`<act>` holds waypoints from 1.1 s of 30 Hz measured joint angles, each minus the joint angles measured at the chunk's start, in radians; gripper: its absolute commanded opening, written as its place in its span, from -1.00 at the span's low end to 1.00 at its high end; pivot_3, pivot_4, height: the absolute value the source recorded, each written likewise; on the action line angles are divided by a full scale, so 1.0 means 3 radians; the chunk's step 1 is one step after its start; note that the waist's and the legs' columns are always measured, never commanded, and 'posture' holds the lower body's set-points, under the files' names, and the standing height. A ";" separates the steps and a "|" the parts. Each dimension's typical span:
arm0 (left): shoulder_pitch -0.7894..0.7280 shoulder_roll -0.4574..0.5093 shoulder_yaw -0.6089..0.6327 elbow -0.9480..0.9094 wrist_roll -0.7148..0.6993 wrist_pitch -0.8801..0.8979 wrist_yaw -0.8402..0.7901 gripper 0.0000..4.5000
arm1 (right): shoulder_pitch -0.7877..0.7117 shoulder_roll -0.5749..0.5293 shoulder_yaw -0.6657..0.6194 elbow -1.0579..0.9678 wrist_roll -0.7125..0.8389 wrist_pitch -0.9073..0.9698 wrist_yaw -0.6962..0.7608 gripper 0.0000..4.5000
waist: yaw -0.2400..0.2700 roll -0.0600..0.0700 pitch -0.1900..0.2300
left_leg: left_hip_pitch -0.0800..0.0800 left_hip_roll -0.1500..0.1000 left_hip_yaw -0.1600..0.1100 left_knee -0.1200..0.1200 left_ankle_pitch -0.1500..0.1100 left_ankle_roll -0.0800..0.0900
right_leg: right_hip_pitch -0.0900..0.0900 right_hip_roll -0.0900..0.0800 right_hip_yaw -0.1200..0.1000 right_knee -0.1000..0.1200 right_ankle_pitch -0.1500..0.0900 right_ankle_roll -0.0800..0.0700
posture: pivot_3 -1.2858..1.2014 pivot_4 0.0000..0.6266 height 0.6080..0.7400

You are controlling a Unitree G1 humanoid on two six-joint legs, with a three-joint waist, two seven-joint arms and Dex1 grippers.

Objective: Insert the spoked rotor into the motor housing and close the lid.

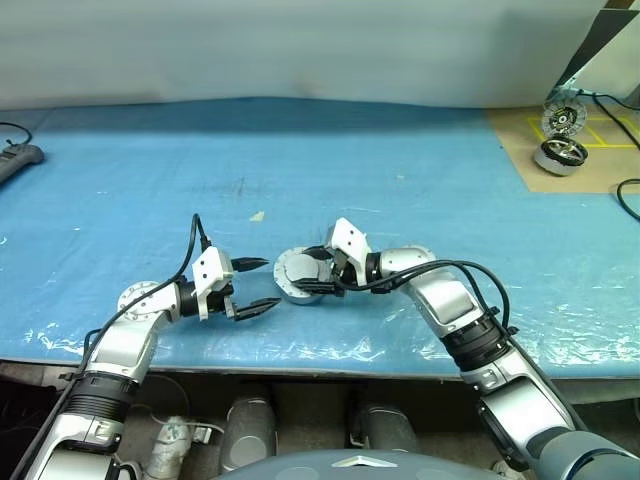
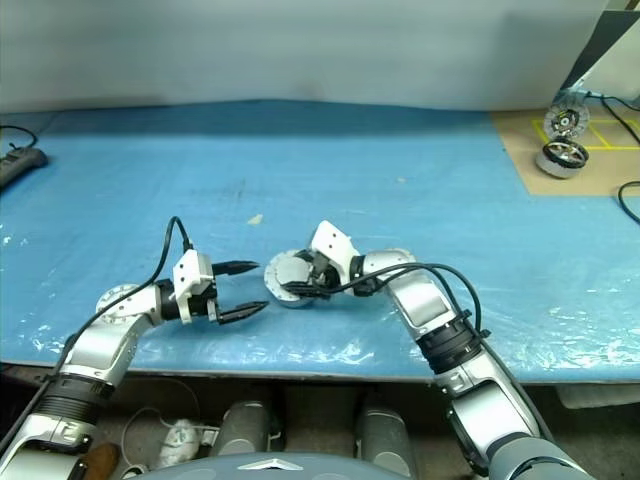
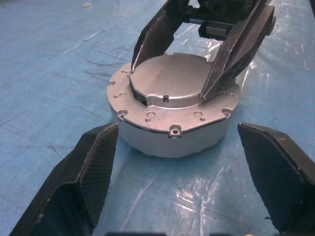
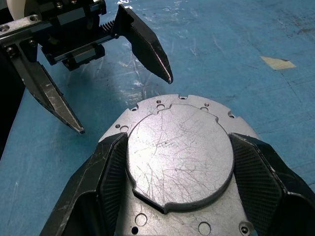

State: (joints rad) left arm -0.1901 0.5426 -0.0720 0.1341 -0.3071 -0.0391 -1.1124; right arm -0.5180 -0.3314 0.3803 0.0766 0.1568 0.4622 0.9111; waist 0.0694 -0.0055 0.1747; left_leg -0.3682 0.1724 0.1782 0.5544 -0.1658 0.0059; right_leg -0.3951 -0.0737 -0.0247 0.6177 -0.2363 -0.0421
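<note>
While the motor housing [image 1: 303, 277] sits near the front edge of the blue table [image 1: 400, 160], the lid [image 4: 179, 156] is lying plain side up on top of it. The lid is gripped at its two sides by the right gripper [image 4: 179, 162]. The left gripper [image 1: 258, 286] is held just beside the housing, and its jaws are spread wide around nothing.

The left arm reaches forward from the lower left, its wrist turned inward so the left tool [image 1: 257, 286] points toward the right arm, its two black fingers spread wide with nothing between them. The right arm bends in from the lower right, forearm angled inward, and the right tool [image 4: 177, 162] points left and slightly down, its fingers [image 4: 110, 169] pressed against opposite sides of the lid [image 4: 179, 155].
</note>
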 measured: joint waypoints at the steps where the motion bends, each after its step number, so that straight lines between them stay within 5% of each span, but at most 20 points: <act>1: -0.0003 -0.0001 -0.0001 0.0000 0.0000 0.0000 0.0000 0.85 | 0.0005 0.0000 -0.0032 0.0004 0.0024 0.0027 0.0015 0.30 | 0.0000 0.0000 0.0000 | -0.0001 0.0000 0.0000 0.0000 0.0000 0.0000 | 0.0000 0.0000 0.0000 0.0000 0.0000 -0.0001 | 0.03 -0.52 1.00; 33: -0.0222 -0.0256 -0.0027 0.0296 0.0190 -0.0212 0.0142 0.85 | 0.0114 -0.0110 0.0000 0.0068 -0.0067 -0.0225 -0.0016 0.30 | 0.0064 0.0001 -0.0034 | 0.0018 -0.0007 0.0000 -0.0029 0.0000 0.0001 | 0.0029 -0.0003 0.0000 -0.0039 -0.0002 0.0003 | 0.03 -0.52 1.00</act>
State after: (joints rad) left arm -0.2566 0.4656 -0.0800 0.2231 -0.2499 -0.1028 -1.0700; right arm -0.4837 -0.3644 0.3802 0.0970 0.1368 0.3948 0.9064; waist 0.0885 -0.0051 0.1646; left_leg -0.3629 0.1703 0.1782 0.5456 -0.1659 0.0061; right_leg -0.3864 -0.0746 -0.0247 0.6059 -0.2368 -0.0411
